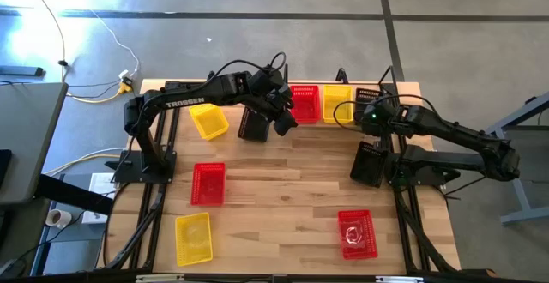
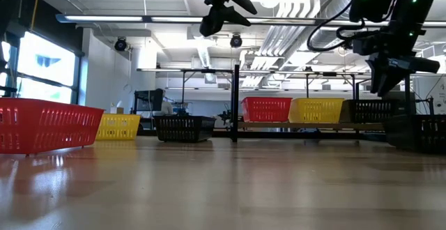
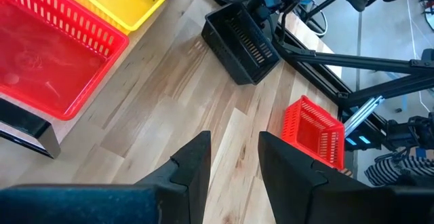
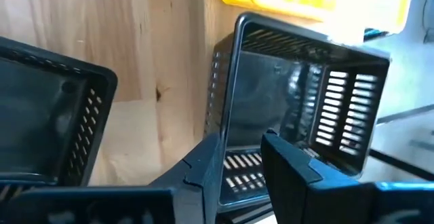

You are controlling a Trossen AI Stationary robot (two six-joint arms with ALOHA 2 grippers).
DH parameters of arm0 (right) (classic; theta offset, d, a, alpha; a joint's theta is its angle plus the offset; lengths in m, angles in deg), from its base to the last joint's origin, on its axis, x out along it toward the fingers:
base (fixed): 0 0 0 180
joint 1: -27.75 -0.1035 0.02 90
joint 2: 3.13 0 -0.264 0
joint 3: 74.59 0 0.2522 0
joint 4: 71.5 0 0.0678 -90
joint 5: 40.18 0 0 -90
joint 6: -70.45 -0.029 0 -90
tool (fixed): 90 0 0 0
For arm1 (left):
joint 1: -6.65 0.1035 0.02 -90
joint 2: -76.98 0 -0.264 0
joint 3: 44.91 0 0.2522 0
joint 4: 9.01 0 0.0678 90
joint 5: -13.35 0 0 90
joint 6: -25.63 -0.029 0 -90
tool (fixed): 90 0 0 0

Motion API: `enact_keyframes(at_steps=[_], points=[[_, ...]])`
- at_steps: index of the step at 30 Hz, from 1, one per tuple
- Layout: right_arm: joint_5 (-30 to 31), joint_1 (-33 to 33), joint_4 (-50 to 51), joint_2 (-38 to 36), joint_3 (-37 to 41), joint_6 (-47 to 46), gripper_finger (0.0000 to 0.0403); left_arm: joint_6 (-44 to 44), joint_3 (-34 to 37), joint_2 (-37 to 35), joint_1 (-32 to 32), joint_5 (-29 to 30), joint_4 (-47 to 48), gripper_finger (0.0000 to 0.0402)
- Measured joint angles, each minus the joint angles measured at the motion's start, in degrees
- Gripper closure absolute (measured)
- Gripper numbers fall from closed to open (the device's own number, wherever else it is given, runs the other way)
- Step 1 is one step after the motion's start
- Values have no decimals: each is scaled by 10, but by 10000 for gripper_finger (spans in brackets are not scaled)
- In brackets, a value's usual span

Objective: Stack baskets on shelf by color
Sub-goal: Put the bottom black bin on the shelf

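Black basket on the shelf sits under the slightly parted, empty right claw.

Wooden tabletop, grey floor with white cable, yellow plug

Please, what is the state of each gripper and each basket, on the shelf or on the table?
Left gripper: open, empty.
Right gripper: open, over the black shelf basket.
Red shelf basket: upright on the shelf.
Yellow shelf basket: upright on the shelf.
Table baskets: six, not shelved.
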Motion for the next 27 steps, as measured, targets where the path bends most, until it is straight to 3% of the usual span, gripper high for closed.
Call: enact_keyframes(at_steps=[4, 15, 27], points=[[-6, 0, 3, 0, -3, -39, 309, 0, 0, 0, 0, 0, 0, 289], [-147, 0, 35, 5, -28, -146, 309, 0, 0, 0, 0, 0, -30, 289], [-82, 0, 71, 67, -28, -217, 309, -10, 0, 0, 1, 0, -59, 289]])
